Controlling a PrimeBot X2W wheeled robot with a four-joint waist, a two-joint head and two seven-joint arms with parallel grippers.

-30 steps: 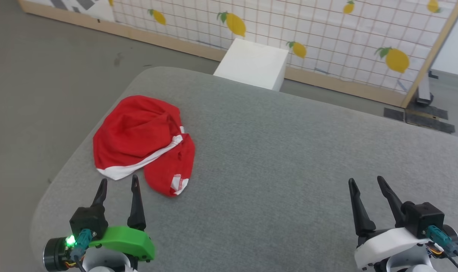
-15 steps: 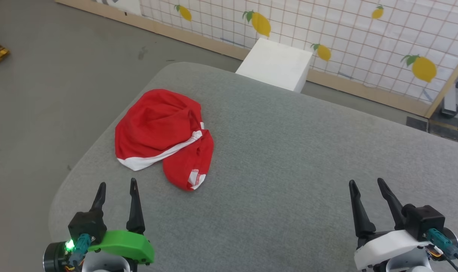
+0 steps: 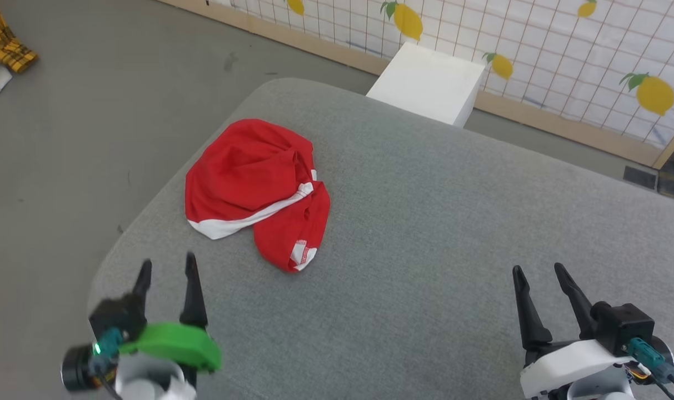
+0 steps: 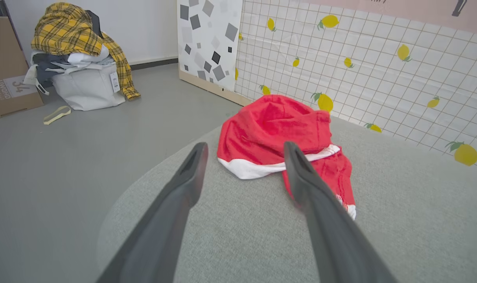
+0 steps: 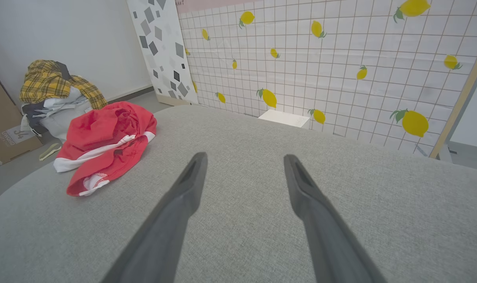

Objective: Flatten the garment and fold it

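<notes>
The garment (image 3: 248, 178) is a crumpled heap of red fabric with white trim, lying near the left corner of the grey padded table (image 3: 425, 233). It also appears ahead in the left wrist view as the garment (image 4: 273, 129) and at the left of the right wrist view as the garment (image 5: 104, 137). My left gripper (image 3: 166, 266) stands open a short way in front of the garment, touching nothing. My right gripper (image 3: 537, 271) is open over bare table at the lower right, far from the fabric.
A white box (image 3: 431, 83) stands on the floor behind the table, against a lemon-print grid screen (image 3: 537, 44). A pile of clothes with a yellow plaid shirt (image 4: 73, 35) and a cardboard box (image 4: 6, 78) sit on the floor to the left. The table's rounded left edge is close to my left gripper.
The head camera has swung left, so the whole scene has slid right in the picture. My left arm looks blurred and its fingertips sit slightly higher; the garment lies as before.
</notes>
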